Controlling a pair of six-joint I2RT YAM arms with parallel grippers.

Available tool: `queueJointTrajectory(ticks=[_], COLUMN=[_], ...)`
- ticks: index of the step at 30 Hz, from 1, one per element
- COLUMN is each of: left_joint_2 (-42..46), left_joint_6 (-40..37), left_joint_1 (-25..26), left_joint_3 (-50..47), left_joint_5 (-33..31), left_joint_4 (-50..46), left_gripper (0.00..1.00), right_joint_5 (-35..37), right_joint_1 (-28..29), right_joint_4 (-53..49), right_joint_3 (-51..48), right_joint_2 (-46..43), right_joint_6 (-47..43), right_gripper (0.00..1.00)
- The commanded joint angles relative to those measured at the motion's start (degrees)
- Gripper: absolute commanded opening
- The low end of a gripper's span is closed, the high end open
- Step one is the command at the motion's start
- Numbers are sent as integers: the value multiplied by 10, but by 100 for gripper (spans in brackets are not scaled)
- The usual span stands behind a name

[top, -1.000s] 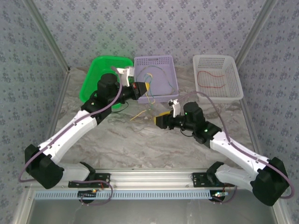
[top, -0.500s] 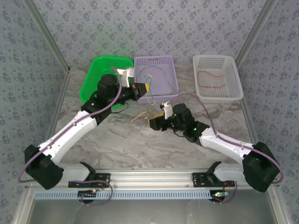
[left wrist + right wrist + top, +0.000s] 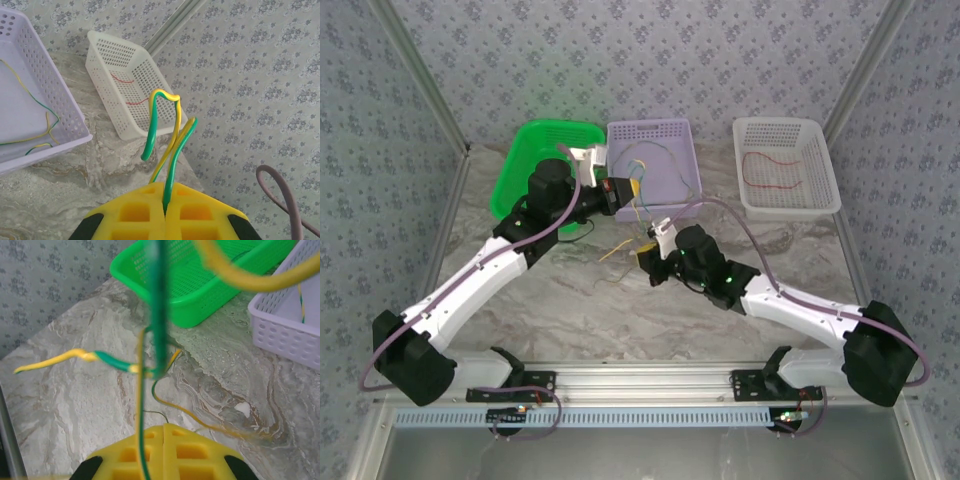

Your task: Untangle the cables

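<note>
Since right hand [image 3: 162,432] has swung left and reached yellow-green cables [image 3: 159,315], left hand [image 3: 165,202] pinching same tangle, pulling apart can likely begin once right hand grips them

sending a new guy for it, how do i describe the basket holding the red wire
Three baskets sit along the far edge of the marble table. Take the rightmost, apart from the other two. It is the white basket; its neighbours are a green basket and a purple basket.
</note>
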State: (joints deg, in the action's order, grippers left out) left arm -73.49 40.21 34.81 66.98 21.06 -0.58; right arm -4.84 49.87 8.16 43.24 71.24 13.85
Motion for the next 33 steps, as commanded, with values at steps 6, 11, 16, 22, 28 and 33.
queueJointTrajectory(ticks=[6,11,16,22,28,33], left_joint_2=[3,-8,-3,0,28,49], left_joint_6=[53,71,115,92,92,96], left_joint_1=[-84,-112,-156,-171,-189,-217], left_joint_3=[56,69,74,108,74,86], left_joint_5=[-65,-114,-125,-104,-93,-67], left_joint_4=[30,98,167,141,161,133], left_gripper=[0,0,0,0,0,0], right_joint_5=[63,85,133,103,99,130], right_joint_1=[64,100,45,-66,-93,-93], right_joint_4=[-66,-100,-176,-215,-295,-312], right_joint_3=[-17,-35,-25,-20,20,0], right_joint_2=[2,-18,-4,6,77,50], right_joint_6=[-14,-4,29,65,92,119], right_gripper=[0,0,0,0,0,0])
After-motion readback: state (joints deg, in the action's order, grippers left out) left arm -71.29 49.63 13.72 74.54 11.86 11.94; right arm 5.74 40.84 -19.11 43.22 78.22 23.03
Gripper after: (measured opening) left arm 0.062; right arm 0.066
